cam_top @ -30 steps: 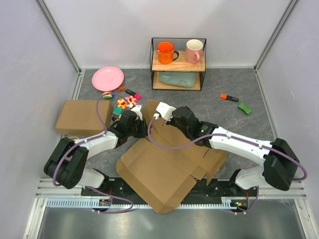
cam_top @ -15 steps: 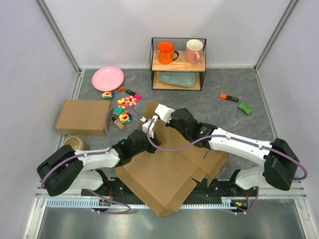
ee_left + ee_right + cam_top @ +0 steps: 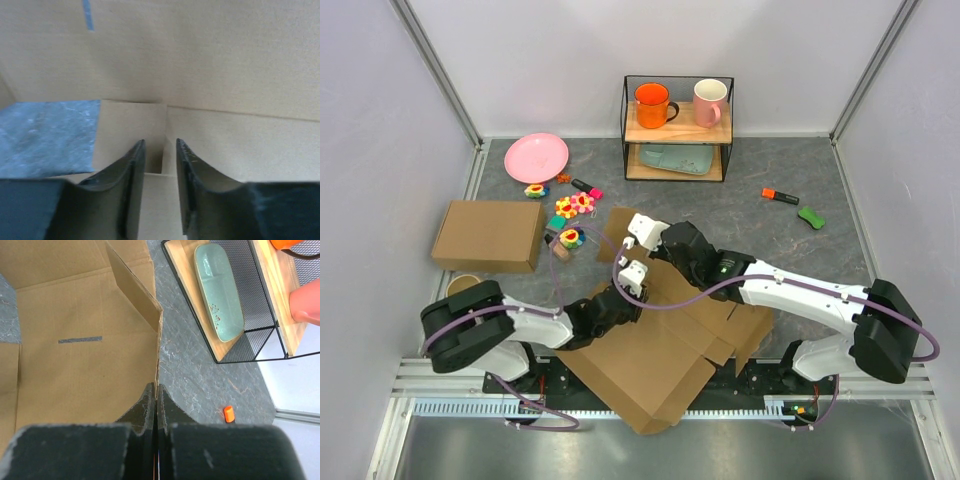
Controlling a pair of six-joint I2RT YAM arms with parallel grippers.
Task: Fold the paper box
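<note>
R gripper [image 3: 156, 396] clenched on the edge of an upright flap of the paper box [image 3: 75, 365]. Flap runs straight ahead from the fingertips; main panel w/ a grey strip spreads to its left. Ahead-right: wire shelf [image 3: 260, 335] w/ teal tray [image 3: 219, 290]. Orange highlighter [image 3: 229, 413] lies just to its right on the grey table [image 3: 190, 370].

L gripper [image 3: 159, 155] slightly parted, nothing gripped btwn the fingers. Cardboard wall close ahead, a cut line btwn two panels in line w/ the gap; bare patch of grey table to its left.
</note>
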